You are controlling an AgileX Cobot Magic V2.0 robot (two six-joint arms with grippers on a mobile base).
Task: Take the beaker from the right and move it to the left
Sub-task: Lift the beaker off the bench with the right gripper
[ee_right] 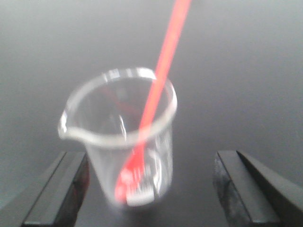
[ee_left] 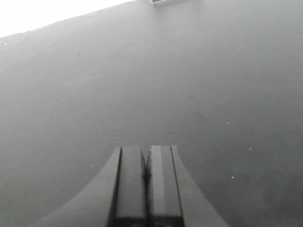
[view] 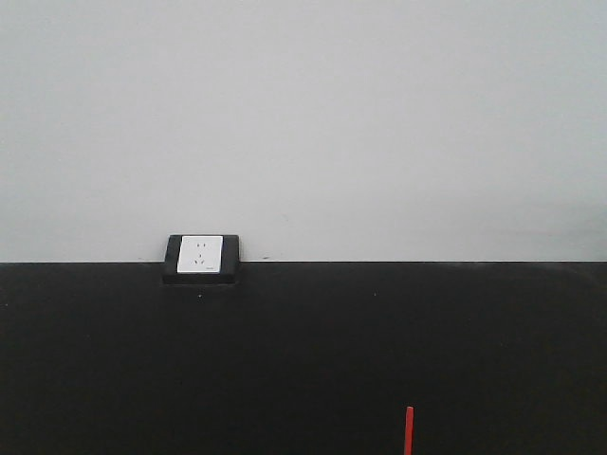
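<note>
In the right wrist view the small clear beaker (ee_right: 120,142) with a pouring lip at its left stands on the dark table, blurred. A thin red rod (ee_right: 158,75) leans out of it toward the upper right. My right gripper (ee_right: 151,163) is open; the beaker stands between its fingers, close to the left finger (ee_right: 71,184) and well apart from the right finger (ee_right: 239,184). Whether the left finger touches the glass I cannot tell. In the front view only the rod's red tip (view: 409,428) shows at the bottom edge. My left gripper (ee_left: 147,163) is shut and empty above bare table.
A white wall socket in a black frame (view: 201,256) sits at the table's far edge against the pale wall. The dark tabletop (view: 285,360) stretches across the front view. The socket's edge shows at the top of the left wrist view (ee_left: 163,1).
</note>
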